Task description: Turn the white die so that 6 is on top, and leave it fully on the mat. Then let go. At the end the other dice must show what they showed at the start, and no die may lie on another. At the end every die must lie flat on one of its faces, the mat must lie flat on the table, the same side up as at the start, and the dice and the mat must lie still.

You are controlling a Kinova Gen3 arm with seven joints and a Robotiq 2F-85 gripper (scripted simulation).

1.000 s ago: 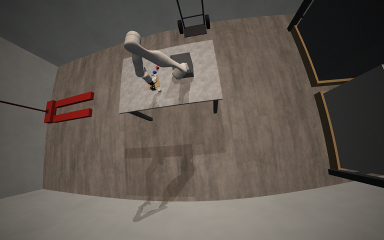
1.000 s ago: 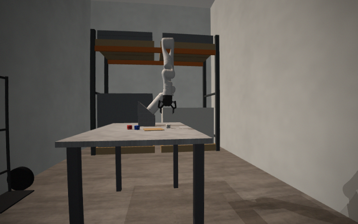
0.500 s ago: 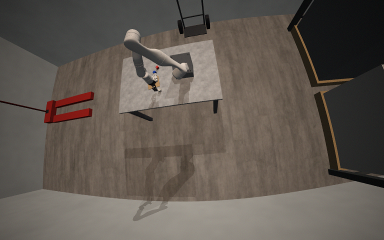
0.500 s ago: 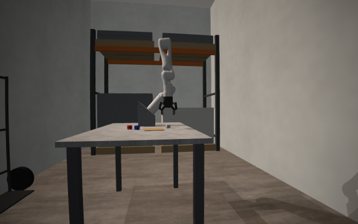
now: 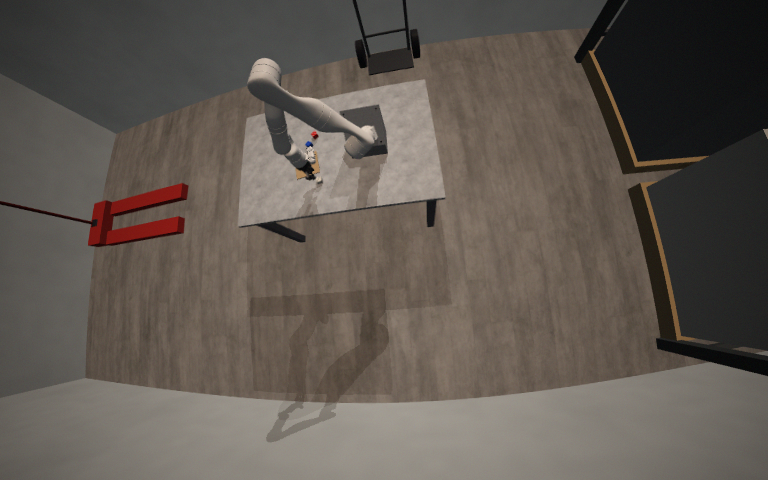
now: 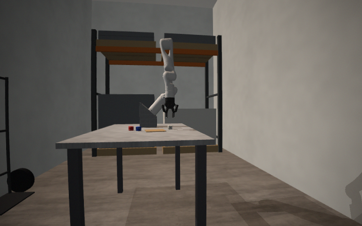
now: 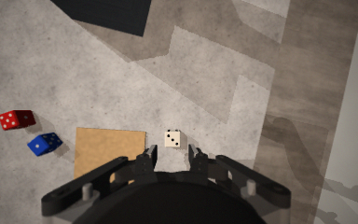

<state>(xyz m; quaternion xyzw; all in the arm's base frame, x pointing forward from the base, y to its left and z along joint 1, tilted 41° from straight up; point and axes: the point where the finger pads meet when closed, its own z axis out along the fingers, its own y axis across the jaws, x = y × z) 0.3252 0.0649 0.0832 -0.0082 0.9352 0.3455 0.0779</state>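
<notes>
The white die [image 7: 172,138] lies flat on the table, just off the right edge of the tan mat [image 7: 109,150], with three pips on its top face. My gripper [image 7: 172,151] hangs well above the table over the die, fingers partly apart with nothing between them. The side view shows the gripper [image 6: 169,113] high over the white die [image 6: 169,127] and the mat [image 6: 155,130]. The red die [image 7: 14,119] and the blue die [image 7: 44,143] lie on the table left of the mat, apart from each other.
The arm's dark base plate [image 5: 365,130] sits at the table's far middle. A grey wedge block [image 6: 147,117] stands behind the dice. The table edge [image 7: 275,117] runs close on the die's right. Shelving stands behind the table.
</notes>
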